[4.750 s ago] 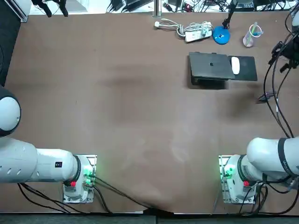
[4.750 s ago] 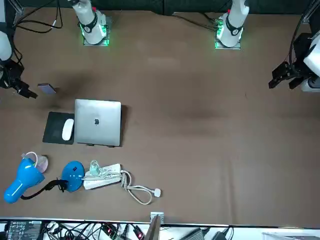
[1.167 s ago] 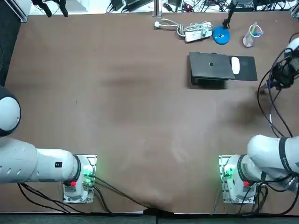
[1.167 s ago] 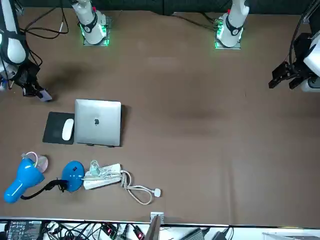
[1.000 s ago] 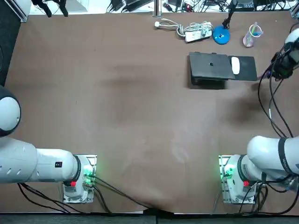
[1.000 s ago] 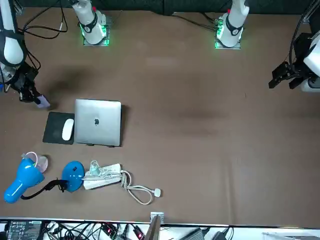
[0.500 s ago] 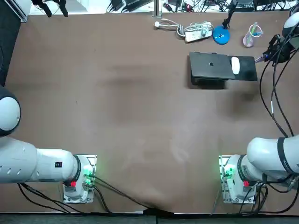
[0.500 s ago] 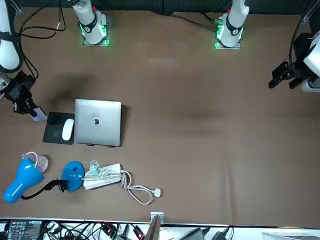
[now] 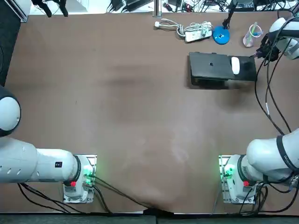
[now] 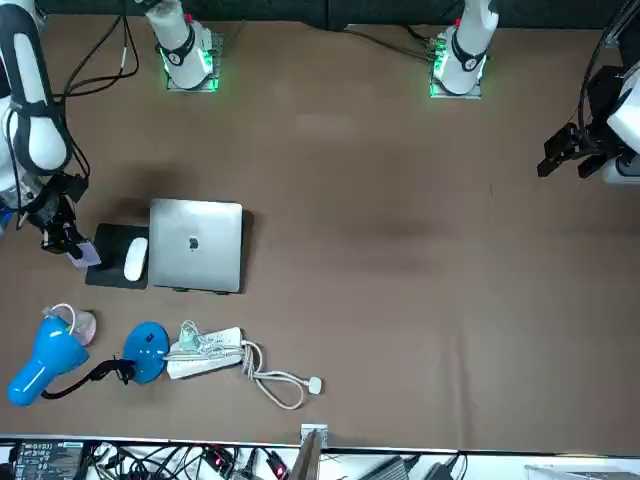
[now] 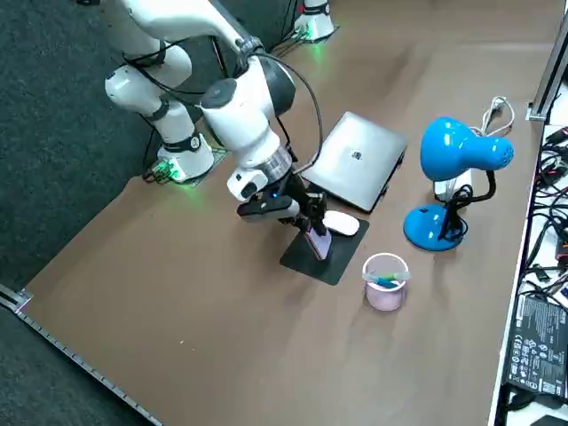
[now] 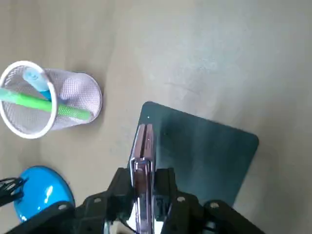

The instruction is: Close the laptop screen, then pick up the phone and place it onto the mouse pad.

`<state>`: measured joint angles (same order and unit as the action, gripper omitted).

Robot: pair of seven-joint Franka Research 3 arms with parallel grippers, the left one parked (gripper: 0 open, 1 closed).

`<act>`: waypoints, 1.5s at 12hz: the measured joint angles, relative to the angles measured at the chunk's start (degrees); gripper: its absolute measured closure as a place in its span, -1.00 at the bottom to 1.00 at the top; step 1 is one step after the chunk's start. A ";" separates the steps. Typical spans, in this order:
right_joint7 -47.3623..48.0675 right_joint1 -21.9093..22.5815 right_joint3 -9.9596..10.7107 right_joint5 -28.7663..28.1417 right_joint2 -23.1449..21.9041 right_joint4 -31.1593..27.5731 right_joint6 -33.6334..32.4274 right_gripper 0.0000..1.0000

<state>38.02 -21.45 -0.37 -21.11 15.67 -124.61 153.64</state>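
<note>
The right pincer (image 12: 145,178) grips the phone (image 12: 142,141) on its edge between both fingers, over the outer end of the mouse pad (image 12: 204,151) — whether it touches the pad, I cannot tell. The laptop (image 10: 196,245) lies closed on the counter (image 10: 400,250) — the mouse (image 10: 133,259) sits on the pad beside it.

Right gripper (image 11: 312,232), clamped on the phone (image 12: 143,146), hangs over the outer end of the mouse pad (image 9: 247,71), and that end is bare. The mouse (image 9: 235,65) takes the other end, with the shut laptop (image 9: 211,67) just beside it. Pen cup (image 9: 251,36) and blue lamp (image 11: 453,177) crowd the far side, but the table (image 9: 140,116) on the robot's side is wide open.
</note>
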 joint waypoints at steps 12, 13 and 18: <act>-0.02 0.79 -1.19 -8.56 7.48 6.47 1.30 0.53; -0.01 0.80 -1.20 -9.22 8.24 7.10 1.32 0.53; -0.01 0.95 -1.25 -12.47 10.59 8.32 1.68 0.53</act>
<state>38.01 -20.50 -1.61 -33.58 26.26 -116.29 155.32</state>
